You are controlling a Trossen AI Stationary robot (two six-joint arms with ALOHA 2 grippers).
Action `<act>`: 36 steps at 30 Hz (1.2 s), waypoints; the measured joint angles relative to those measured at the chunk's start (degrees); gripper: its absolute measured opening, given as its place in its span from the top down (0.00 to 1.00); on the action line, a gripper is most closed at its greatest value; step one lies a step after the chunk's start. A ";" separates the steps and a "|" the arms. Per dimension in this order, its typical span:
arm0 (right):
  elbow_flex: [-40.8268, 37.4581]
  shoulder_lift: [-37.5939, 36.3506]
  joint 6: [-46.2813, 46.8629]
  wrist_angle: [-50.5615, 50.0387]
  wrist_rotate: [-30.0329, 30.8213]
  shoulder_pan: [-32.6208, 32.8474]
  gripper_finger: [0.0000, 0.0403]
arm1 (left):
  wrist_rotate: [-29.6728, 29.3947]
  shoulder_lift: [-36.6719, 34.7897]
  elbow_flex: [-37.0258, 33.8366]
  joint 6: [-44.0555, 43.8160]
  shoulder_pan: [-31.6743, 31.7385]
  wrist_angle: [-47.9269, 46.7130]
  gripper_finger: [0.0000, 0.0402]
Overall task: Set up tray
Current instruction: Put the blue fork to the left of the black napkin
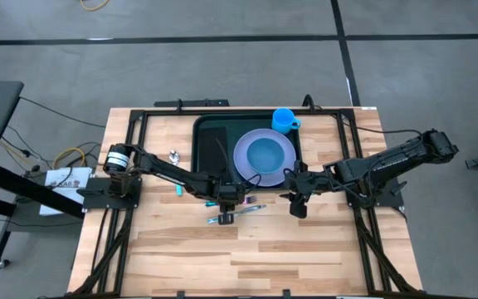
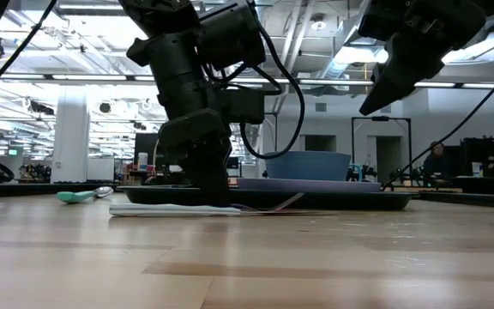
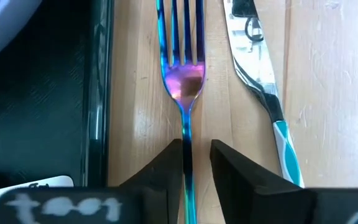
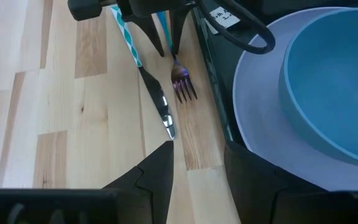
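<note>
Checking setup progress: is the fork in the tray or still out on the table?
Out. The fork lies on bare wood beside the tray rim, next to the knife.

Bowl (image 1: 265, 154) on plate (image 1: 244, 155) in tray (image 1: 207, 137); cup (image 1: 284, 120) at tray's far corner; fork (image 3: 183, 74) & knife (image 3: 261, 81) beside tray.

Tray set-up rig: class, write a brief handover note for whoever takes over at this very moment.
Left gripper: down at the table, fingers astride the fork handle, not visibly clamped.
Right gripper: open, raised beside the tray, empty.
Done: lavender plate with blue bowl on the tray; blue cup at its far rim.
Left: fork and knife lie on the wood beside the tray; a spoon lies farther left.
</note>
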 joint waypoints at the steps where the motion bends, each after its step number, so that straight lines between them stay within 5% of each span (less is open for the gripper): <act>1: 0.00 0.00 0.00 0.00 0.00 0.00 0.67 | 0.00 0.00 -0.02 0.00 0.00 0.06 0.84; 17: 0.02 0.00 0.00 0.00 0.00 0.00 0.67 | -0.28 -0.02 -0.08 -2.45 0.02 0.67 0.99; 36: 0.02 0.00 -0.02 0.00 0.00 0.02 0.67 | -1.60 -0.47 -0.21 -5.55 -0.32 0.72 0.99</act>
